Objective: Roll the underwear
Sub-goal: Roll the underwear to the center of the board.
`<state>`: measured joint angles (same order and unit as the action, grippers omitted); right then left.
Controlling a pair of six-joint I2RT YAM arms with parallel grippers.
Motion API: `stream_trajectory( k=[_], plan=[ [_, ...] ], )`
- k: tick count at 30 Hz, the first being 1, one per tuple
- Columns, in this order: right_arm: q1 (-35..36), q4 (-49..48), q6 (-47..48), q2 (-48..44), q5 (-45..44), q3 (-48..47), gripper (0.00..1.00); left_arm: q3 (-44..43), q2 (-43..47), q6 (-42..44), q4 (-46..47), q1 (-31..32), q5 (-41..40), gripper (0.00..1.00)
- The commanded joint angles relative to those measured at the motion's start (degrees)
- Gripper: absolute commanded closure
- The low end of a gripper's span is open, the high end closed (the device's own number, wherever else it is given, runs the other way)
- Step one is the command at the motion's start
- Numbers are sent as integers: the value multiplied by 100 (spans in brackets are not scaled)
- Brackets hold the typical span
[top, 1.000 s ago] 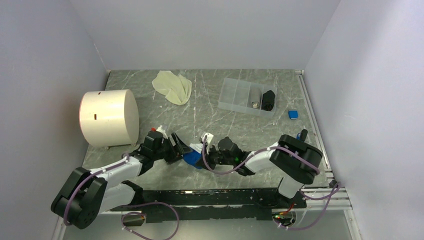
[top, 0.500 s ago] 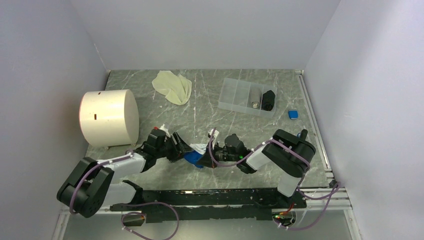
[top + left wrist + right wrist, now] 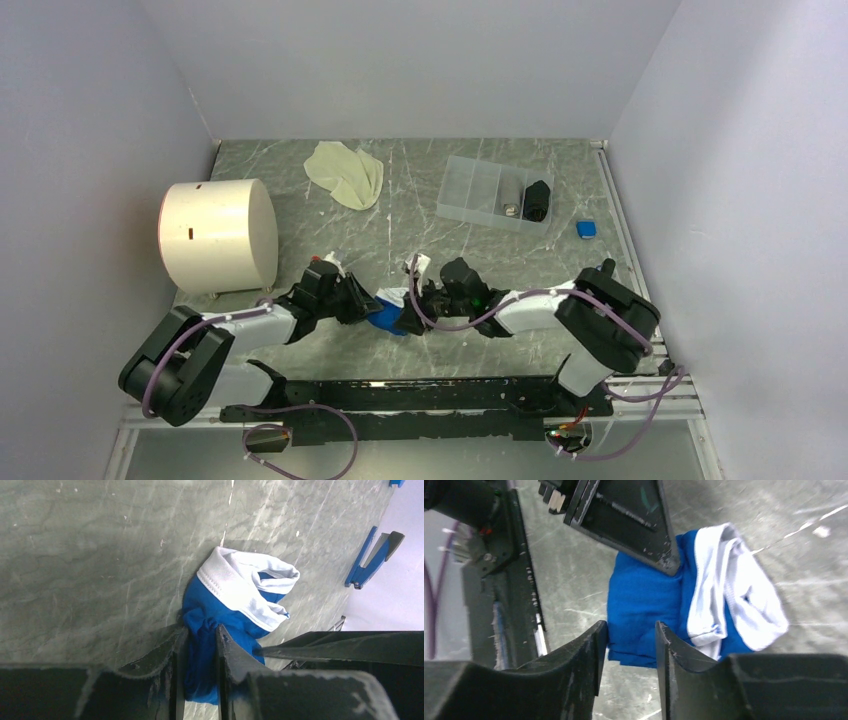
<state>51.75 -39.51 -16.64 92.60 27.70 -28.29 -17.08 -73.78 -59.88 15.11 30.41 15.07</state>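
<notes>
Left gripper [image 3: 200, 636]: clenched on blue underwear [image 3: 207, 612], still open a second ago.
Right gripper [image 3: 630, 630]: narrowly open at the opposite fold, forearm stretched flatter now.
Position: bunched on table [image 3: 420, 210] between both.
Cream underwear [image 3: 345, 172]: far back, unmoved.

Both arms lie low over the near middle: the left arm [image 3: 240, 328] reaches right and the right arm [image 3: 535, 305] reaches left, so their wrists almost meet. The left gripper [image 3: 200, 630] pinches a fold of the blue underwear [image 3: 235, 622] between narrowly set fingers. The right gripper [image 3: 630, 627] is open at the cloth's opposite edge, its fingers slightly wider apart.
</notes>
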Motion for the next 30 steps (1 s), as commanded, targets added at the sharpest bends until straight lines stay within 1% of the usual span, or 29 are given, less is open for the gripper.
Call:
stream_trajectory(
  k=[1,4,7,9,14,17,18,20,21,22,23,25,27,30],
  plan=[
    [213,2082,1359,-587,-982,-691,52,-60,-48,351,-1042,29,-285,77],
    [658,2608,1950,-739,-1991,-955,50,-134,-30,389,-1193,34,-203,77],
    [1124,2563,2285,-725,-2880,-1044,49,-181,23,407,-1330,27,-237,77],
    [1391,2402,2466,-619,-3119,-1053,48,-190,45,409,-1346,33,-255,77],
    [1844,2142,2581,-187,-3817,-1156,47,-201,42,406,-1367,29,-216,78],
    [1933,2038,2595,97,-4071,-1225,51,-196,79,406,-1369,32,-210,78],
    [1938,2012,2562,167,-4065,-1232,56,-204,82,407,-1371,31,-211,77],
    [1935,1928,2459,220,-3998,-1198,70,-195,98,380,-1398,28,-206,74],
    [1933,1881,2361,219,-3909,-1158,79,-159,164,362,-1368,33,-199,70],
    [1910,1864,2265,189,-3782,-1101,84,-106,270,318,-1325,31,-187,61],
    [1860,1848,2170,137,-3575,-1042,87,-50,395,261,-1308,26,-240,55],
    [1699,1676,1774,-3,-2954,-854,92,39,726,181,-1330,-5,-311,46],
    [1424,1277,1251,-122,-2101,-583,94,87,980,148,-1409,-30,-347,42],
    [963,393,340,-73,-946,-114,94,210,1458,62,-1426,-44,-333,38]
  ],
)
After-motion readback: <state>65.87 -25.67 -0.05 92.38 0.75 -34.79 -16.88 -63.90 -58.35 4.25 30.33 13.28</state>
